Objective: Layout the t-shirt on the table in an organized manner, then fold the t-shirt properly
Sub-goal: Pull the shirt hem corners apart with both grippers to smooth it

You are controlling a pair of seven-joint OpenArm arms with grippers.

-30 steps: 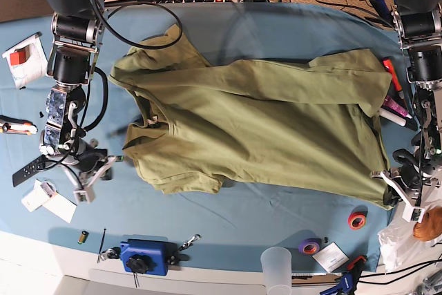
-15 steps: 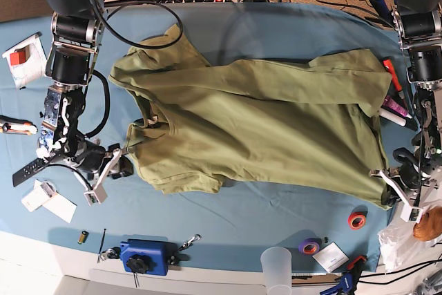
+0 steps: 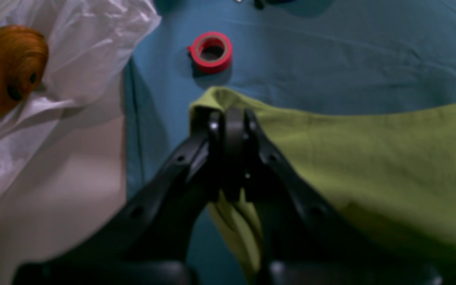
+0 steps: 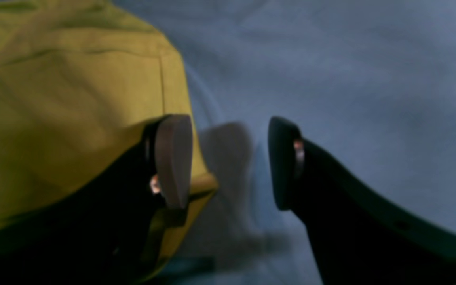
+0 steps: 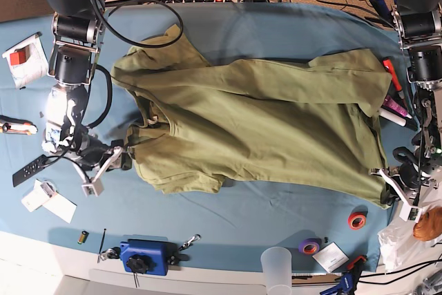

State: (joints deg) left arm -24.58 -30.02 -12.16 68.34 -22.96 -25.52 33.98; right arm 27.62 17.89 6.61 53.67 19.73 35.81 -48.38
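Left pincer (image 3: pixel 230 118) clamped on t-shirt (image 3: pixel 370 166) corner

A red tape roll (image 3: pixel 211 51) lies near a white plastic bag (image 3: pixel 73 51).

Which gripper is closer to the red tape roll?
Left. The left gripper pinches the t-shirt corner right beside the red tape roll; the right gripper is across the table.

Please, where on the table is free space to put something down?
Bare table lies above the t-shirt, and below it, between the hem and the blue tool. Both ends are crowded: pens, red tape roll, papers.
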